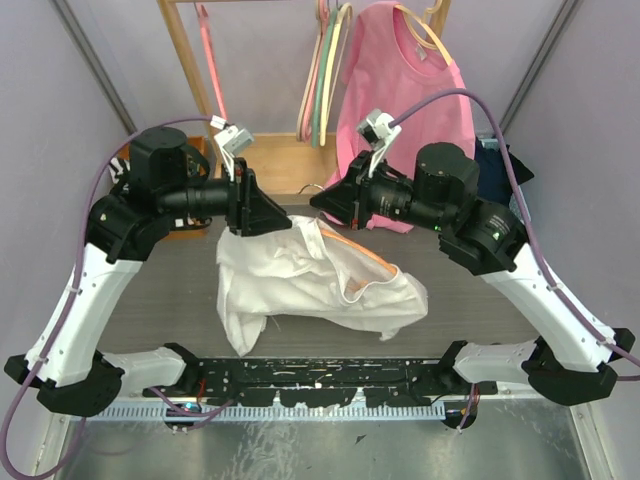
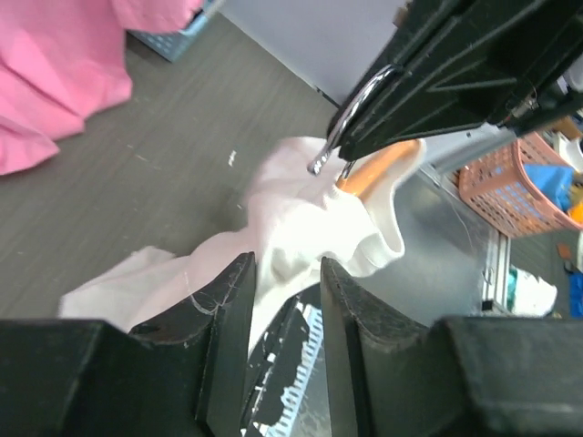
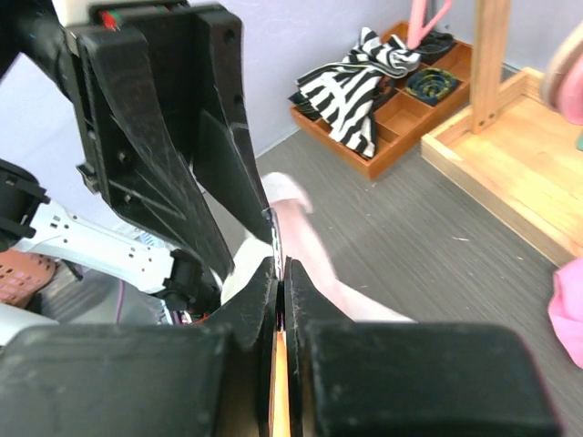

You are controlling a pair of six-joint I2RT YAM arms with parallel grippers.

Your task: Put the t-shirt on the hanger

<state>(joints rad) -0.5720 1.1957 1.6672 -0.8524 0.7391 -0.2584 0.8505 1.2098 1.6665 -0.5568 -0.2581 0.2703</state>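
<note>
The t-shirt [image 1: 310, 285] hangs crumpled from the hanger, well above the table [image 1: 480, 290]. The hanger [image 1: 368, 258] shows as an orange line under the cloth near the far right edge, so one shoulder seems to be inside the shirt already.

My right tool [image 3: 279, 273] is closed tight on the hanger's orange neck, just below the silver hook [image 2: 351, 114]. My left tool [image 2: 284, 273] has its fingers partly open with the white cloth beyond them, and it holds nothing.

I judge the step to be threading the hanger into the shirt. To do it well, I would pinch the cloth with my left tool and hold it high so the opening gapes. Then I would slide the hanger sideways along the inside, with the hook pointing out of the neck and clear of the fabric. My two tools sit close together, so any move should be small and slow.

I can read no writing or brand. The pink t-shirt [image 1: 400, 100] behind has a neck label, but it is too small to read.
</note>
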